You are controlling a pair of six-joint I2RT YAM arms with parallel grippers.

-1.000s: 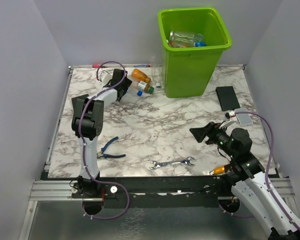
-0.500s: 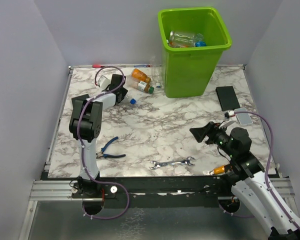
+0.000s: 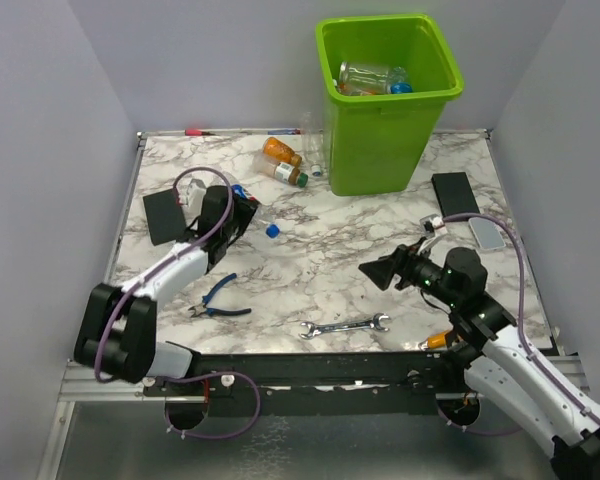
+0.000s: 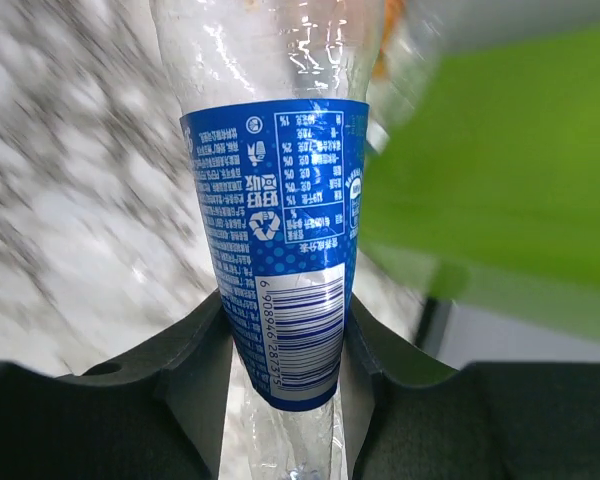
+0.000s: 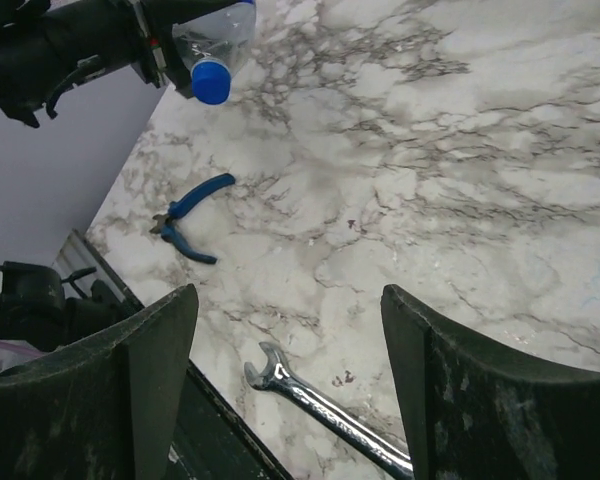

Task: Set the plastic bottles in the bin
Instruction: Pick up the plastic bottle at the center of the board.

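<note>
A clear plastic bottle [image 4: 280,200] with a blue label and blue cap [image 3: 272,230] is pinched between the jaws of my left gripper [image 4: 285,350], which is shut on it over the left middle of the table [image 3: 242,215]. Two more bottles, one orange [image 3: 280,152] and one with a green cap [image 3: 288,173], lie left of the lime-green bin [image 3: 385,120]. Inside the bin are several bottles [image 3: 370,78]. My right gripper [image 3: 375,272] hangs open and empty above the table's near right part [image 5: 290,350]. It also sees the held bottle [image 5: 212,60].
A silver wrench [image 3: 345,326] and blue pliers [image 3: 218,297] lie near the front edge. Black flat blocks sit at left [image 3: 163,217] and right [image 3: 454,193], with a grey slab [image 3: 485,233] nearby. An orange screwdriver handle [image 3: 438,341] lies under the right arm.
My left gripper closed on the blue-capped bottle by the bin and drew it back toward the near left. The right gripper shifted slightly left, still open.
</note>
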